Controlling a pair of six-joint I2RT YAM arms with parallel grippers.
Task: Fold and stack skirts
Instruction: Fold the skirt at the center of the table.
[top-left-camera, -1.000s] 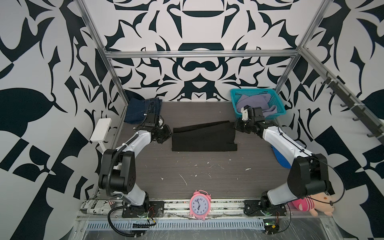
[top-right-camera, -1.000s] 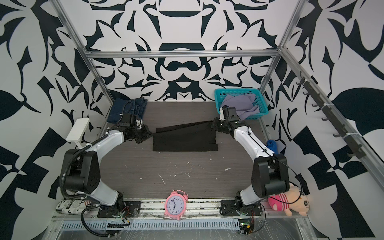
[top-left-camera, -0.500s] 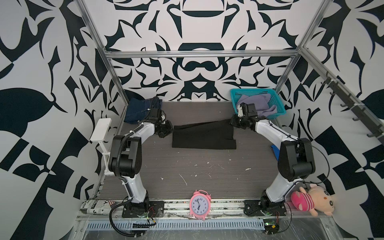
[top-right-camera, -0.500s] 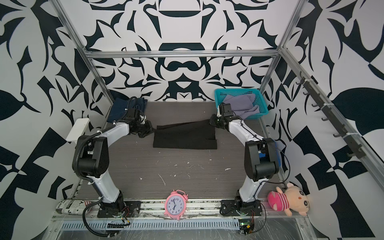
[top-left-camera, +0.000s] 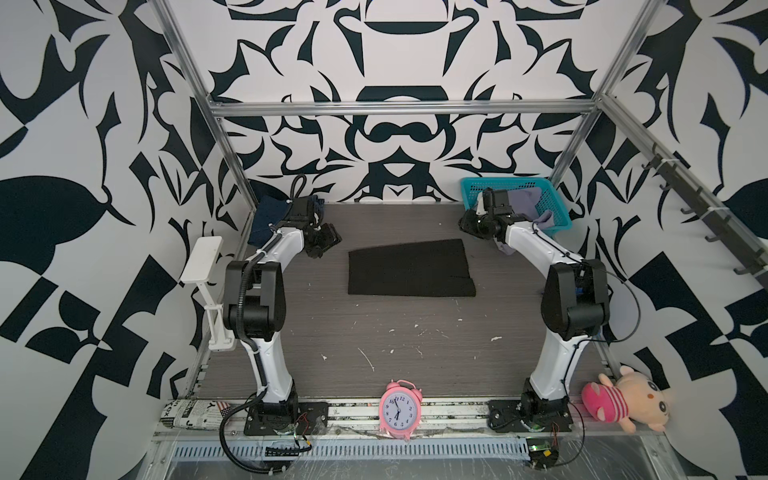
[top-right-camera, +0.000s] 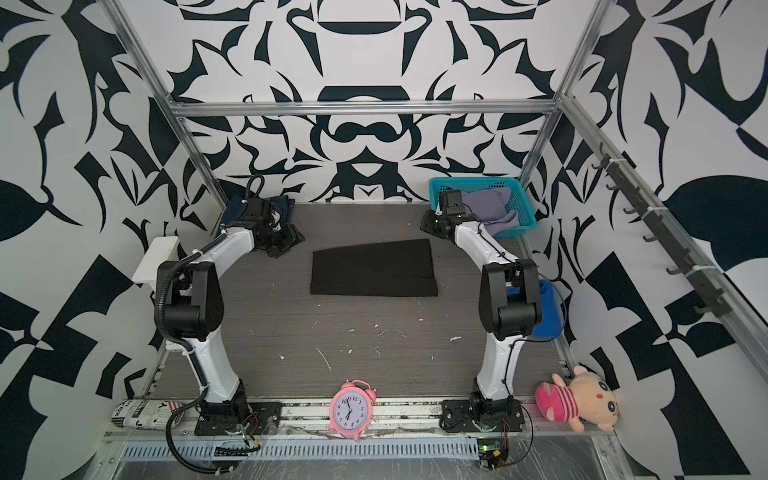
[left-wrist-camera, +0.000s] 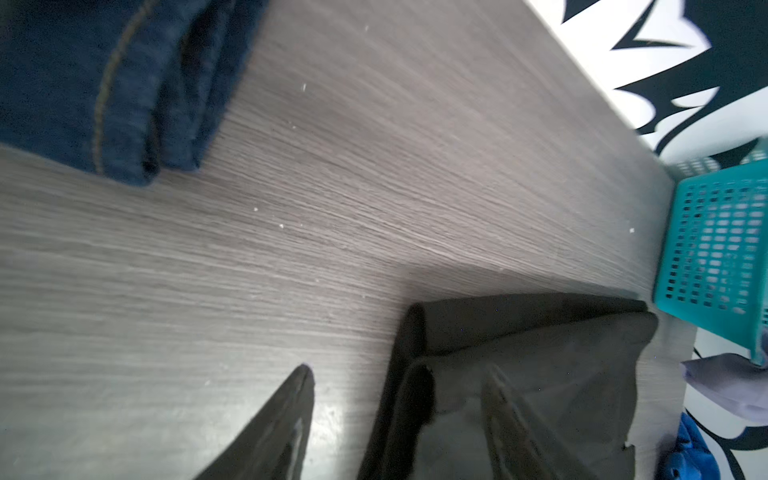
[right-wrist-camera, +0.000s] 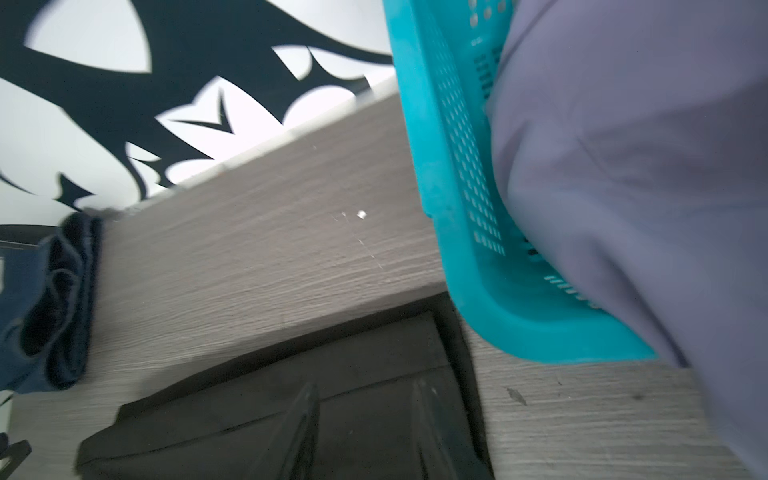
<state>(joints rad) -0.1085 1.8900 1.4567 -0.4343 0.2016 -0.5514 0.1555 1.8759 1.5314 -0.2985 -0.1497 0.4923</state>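
Observation:
The black skirt (top-left-camera: 409, 269) (top-right-camera: 374, 269) lies folded flat in the middle of the table. My left gripper (top-left-camera: 322, 243) (left-wrist-camera: 398, 370) hangs open just off its far left corner, nothing between its fingers. My right gripper (top-left-camera: 471, 224) (right-wrist-camera: 365, 384) is open a little above the far right corner, holding nothing. The dark blue denim skirt (top-left-camera: 266, 218) (left-wrist-camera: 104, 83) sits folded in the far left corner behind my left gripper. The lavender skirt (top-left-camera: 525, 203) (right-wrist-camera: 623, 166) fills the teal basket (top-left-camera: 469, 193) (right-wrist-camera: 453, 208) and spills over its side.
A pink alarm clock (top-left-camera: 399, 409) stands at the front edge. A pink striped plush toy (top-left-camera: 623, 395) lies front right, and a bright blue cloth (top-right-camera: 544, 307) sits behind my right arm. A white stand (top-left-camera: 201, 266) and a rolled newspaper (top-left-camera: 191, 413) are on the left.
Both grippers have opened and let go of the black skirt's far corners. The skirt's far edge has dropped flat. Both grippers have drawn back toward the far wall, away from the cloth.

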